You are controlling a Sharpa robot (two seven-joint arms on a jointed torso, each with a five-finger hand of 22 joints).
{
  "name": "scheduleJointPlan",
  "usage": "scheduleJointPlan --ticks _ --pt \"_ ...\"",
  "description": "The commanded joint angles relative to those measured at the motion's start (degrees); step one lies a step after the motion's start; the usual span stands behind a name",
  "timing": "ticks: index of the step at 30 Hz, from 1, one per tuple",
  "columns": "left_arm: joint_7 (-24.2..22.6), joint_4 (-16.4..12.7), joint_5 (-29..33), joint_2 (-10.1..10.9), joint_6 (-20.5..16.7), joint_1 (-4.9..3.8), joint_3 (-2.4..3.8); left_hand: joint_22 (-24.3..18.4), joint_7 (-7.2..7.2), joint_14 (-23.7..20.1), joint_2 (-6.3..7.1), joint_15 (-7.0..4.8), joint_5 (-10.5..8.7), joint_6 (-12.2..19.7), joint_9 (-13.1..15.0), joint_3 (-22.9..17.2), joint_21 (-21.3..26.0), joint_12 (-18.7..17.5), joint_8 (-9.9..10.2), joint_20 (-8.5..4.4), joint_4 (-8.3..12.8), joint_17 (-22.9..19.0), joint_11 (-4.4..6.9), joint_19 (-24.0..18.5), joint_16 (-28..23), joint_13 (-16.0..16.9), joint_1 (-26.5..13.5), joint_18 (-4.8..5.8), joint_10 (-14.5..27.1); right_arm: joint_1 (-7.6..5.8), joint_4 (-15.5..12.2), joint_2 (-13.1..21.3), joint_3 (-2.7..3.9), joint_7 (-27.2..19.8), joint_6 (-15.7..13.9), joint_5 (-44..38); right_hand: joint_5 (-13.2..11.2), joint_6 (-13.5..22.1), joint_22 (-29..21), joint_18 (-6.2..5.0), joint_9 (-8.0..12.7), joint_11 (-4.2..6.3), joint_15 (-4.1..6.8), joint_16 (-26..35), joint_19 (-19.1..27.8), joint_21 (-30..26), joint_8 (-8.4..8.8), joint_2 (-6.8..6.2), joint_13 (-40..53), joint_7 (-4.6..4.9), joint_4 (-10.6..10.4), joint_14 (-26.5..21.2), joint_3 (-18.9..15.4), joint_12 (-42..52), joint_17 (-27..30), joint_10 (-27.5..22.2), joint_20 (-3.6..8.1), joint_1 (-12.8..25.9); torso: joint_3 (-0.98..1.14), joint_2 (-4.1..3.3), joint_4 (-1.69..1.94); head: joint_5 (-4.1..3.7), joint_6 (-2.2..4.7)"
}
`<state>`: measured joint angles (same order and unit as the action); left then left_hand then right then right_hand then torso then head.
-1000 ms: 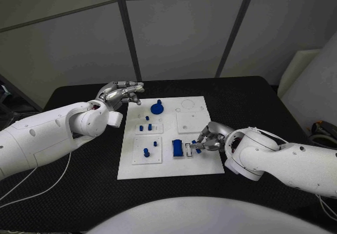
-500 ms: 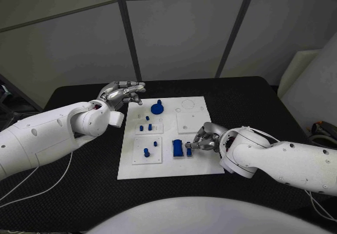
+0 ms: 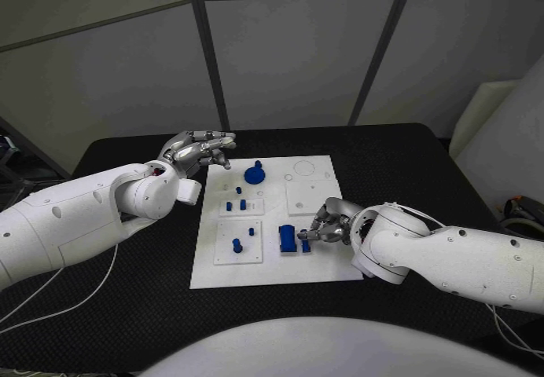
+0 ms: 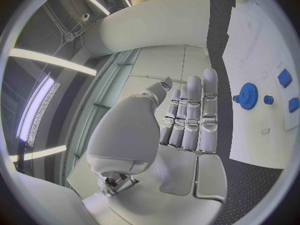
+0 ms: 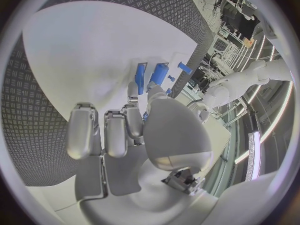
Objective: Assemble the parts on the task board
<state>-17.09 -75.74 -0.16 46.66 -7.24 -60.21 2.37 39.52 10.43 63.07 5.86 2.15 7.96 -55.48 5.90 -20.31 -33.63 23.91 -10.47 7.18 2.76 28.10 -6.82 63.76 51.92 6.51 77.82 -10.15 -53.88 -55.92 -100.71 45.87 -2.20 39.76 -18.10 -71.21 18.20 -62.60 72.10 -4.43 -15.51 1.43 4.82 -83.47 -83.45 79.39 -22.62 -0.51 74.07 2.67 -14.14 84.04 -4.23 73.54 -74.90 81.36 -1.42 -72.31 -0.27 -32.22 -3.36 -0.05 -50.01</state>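
- Head view: task board [image 3: 272,267] lies mid-table [image 3: 431,157], carrying blue parts: a gear [image 3: 254,173], small pegs [image 3: 233,206], a block [image 3: 288,238].
- Left hand [image 3: 195,151] hovers beside the board's far corner, fingers [image 4: 194,110] released, extended, empty.
- Right hand [image 3: 326,226] curls fingers [image 5: 106,130] over the block area; whether they are grasping cannot be told.

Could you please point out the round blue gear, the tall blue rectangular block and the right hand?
Round blue gear [image 3: 254,174], head view, on its toothed disc.
Tall blue rectangular block [image 3: 287,238], head view, on its top face.
Right hand [image 3: 328,224], head view, on the middle of the silver hand.
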Motion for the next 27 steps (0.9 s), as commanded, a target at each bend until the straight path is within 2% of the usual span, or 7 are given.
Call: scheduleJointPlan --ticks 1,6,11,15,19,22,27 --pt "-0.07 -0.14 0.06 0.04 0.49 -0.11 0.04 -0.09 -0.10 -0.39 -0.49 -0.02 0.31 0.42 -0.06 0.35 0.23 0.19 -0.37 0.30 0.04 -0.05 0.01 -0.24 0.39 -0.07 0.07 -0.29 0.30 -0.08 0.02 -0.02 0.00 0.29 1.04 -1.41 0.23 0.20 -0.01 0.79 -0.07 0.27 0.50 0.26 -0.10 -0.26 -0.40 0.12 -0.10 -0.19 0.36 3.93 0.06 -0.02 -5.10 -0.25 0.43 -0.51 0.02 0.04 -0.05 0.07 0.01" --pt "-0.06 -0.14 0.06 0.09 0.50 -0.11 0.04 -0.09 -0.10 -0.39 -0.49 -0.02 0.31 0.42 -0.06 0.35 0.23 0.19 -0.37 0.30 0.04 -0.05 0.01 -0.24 0.39 -0.07 0.07 -0.29 0.30 -0.08 -0.65 0.68 0.00 -1.25 -1.10 -3.23 0.62 0.39 -0.08 0.78 -0.22 0.23 0.51 0.33 -0.07 -0.31 -0.49 -0.10 -0.15 -0.13 0.47 3.90 -0.35 -0.10 -5.00 -0.31 0.46 -0.65 0.05 0.04 -0.07 0.12 0.01" --pt "-0.08 -0.11 0.06 0.13 0.48 -0.11 0.04 -0.10 -0.11 -0.41 -0.50 -0.02 0.32 0.45 -0.07 0.35 0.24 0.22 -0.38 0.30 0.06 -0.07 0.02 -0.25 0.40 -0.08 0.11 -0.30 0.32 -0.07 -1.52 2.19 -0.01 -7.41 -4.36 -4.23 0.36 2.00 -1.01 0.63 -0.24 -0.24 0.20 0.93 0.36 -0.97 0.01 -1.34 -0.88 0.50 0.44 3.71 -1.95 -0.98 -4.20 -0.95 0.28 -0.44 0.03 0.04 -0.04 0.06 0.01" --pt "-0.11 -0.07 0.06 0.14 0.46 -0.11 0.04 -0.10 -0.11 -0.41 -0.50 -0.02 0.32 0.45 -0.07 0.35 0.24 0.22 -0.38 0.30 0.06 -0.07 0.02 -0.25 0.40 -0.08 0.11 -0.30 0.32 -0.07 -1.94 3.67 -0.03 -15.97 -7.10 -5.62 0.91 6.62 -1.56 0.54 0.82 -1.60 -0.76 1.29 0.68 -1.42 2.95 0.09 -1.28 2.27 3.18 3.60 -0.53 -1.55 -3.77 -1.60 -0.40 -5.91 -0.02 0.02 -0.09 -0.12 0.01" --pt "-0.14 -0.06 0.06 0.15 0.45 -0.11 0.04 -0.10 -0.11 -0.41 -0.50 -0.02 0.32 0.45 -0.07 0.35 0.24 0.22 -0.38 0.30 0.06 -0.07 0.02 -0.25 0.40 -0.08 0.11 -0.30 0.32 0.01 -1.63 4.37 -0.06 -21.88 -8.57 -7.76 -5.07 9.19 -1.59 0.54 2.64 -2.93 -1.90 1.16 0.76 -1.49 6.55 2.36 -1.31 3.98 6.36 3.65 3.23 -1.70 -3.99 -1.98 -1.40 -12.10 0.05 0.00 -0.09 -0.12 0.01" --pt "-0.16 -0.04 0.06 0.15 0.46 -0.11 0.04 -0.10 -0.11 -0.41 -0.50 -0.02 0.32 0.45 -0.07 0.35 0.24 0.22 -0.38 0.30 0.06 -0.07 0.02 -0.25 0.40 -0.08 0.11 -0.30 0.32 0.36 -1.13 4.40 -0.10 -24.27 -8.45 -9.43 -5.47 9.36 -1.65 0.52 3.85 -3.56 -2.43 1.14 0.84 -1.54 8.44 2.03 -1.36 4.58 7.23 3.64 4.65 -1.77 -4.02 -2.19 -2.03 -13.21 0.15 0.00 -0.08 -0.09 0.01" --pt "-0.18 -0.02 0.06 0.16 0.47 -0.10 0.04 -0.10 -0.11 -0.41 -0.50 -0.02 0.32 0.45 -0.07 0.35 0.24 0.22 -0.38 0.30 0.06 -0.07 0.02 -0.25 0.40 -0.08 0.11 -0.30 0.32 1.12 -0.32 4.00 -0.18 -25.88 -7.11 -10.70 -1.70 9.62 -1.73 0.39 6.24 -3.78 -2.79 1.15 1.00 -1.62 11.83 1.03 -1.47 5.09 8.75 3.60 8.24 -1.95 -4.04 -2.69 -2.39 -14.74 0.11 0.00 -0.04 -0.07 0.01"
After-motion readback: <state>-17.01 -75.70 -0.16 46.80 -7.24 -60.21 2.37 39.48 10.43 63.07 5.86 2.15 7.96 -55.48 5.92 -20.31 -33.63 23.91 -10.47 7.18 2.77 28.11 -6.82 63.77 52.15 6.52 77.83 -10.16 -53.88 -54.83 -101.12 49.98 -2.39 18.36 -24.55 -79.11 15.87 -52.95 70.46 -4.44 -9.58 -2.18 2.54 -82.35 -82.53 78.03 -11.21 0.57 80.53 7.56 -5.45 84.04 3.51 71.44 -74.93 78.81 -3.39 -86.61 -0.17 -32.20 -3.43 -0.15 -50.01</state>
